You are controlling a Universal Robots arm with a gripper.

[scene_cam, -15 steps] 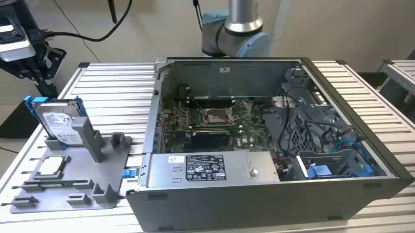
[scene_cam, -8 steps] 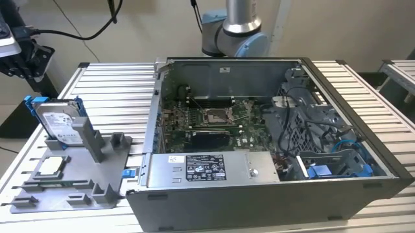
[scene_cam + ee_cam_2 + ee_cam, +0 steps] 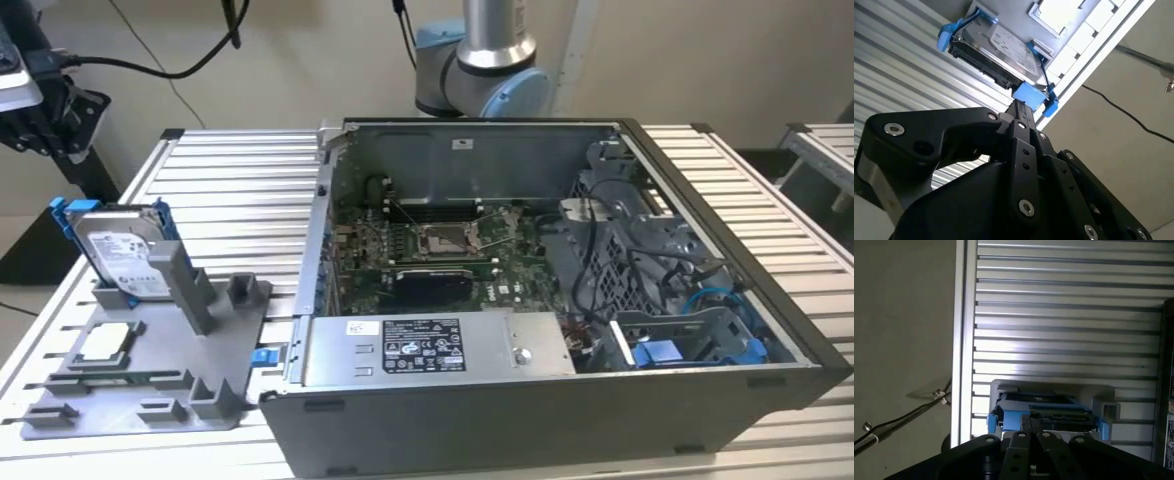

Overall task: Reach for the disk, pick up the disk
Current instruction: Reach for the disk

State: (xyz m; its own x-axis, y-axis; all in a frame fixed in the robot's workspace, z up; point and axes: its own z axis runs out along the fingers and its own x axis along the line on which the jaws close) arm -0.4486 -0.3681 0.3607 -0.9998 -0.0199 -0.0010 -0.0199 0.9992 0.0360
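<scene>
Second wrist view: disk point(image 3: 996, 50) stands upright in grey holder point(image 3: 1084, 35) — likely offering its edge to the claw point(image 3: 1021, 107) behind it; claw is closed.

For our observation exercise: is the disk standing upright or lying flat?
Upright: the disk stands on edge in the grey holder.
</scene>
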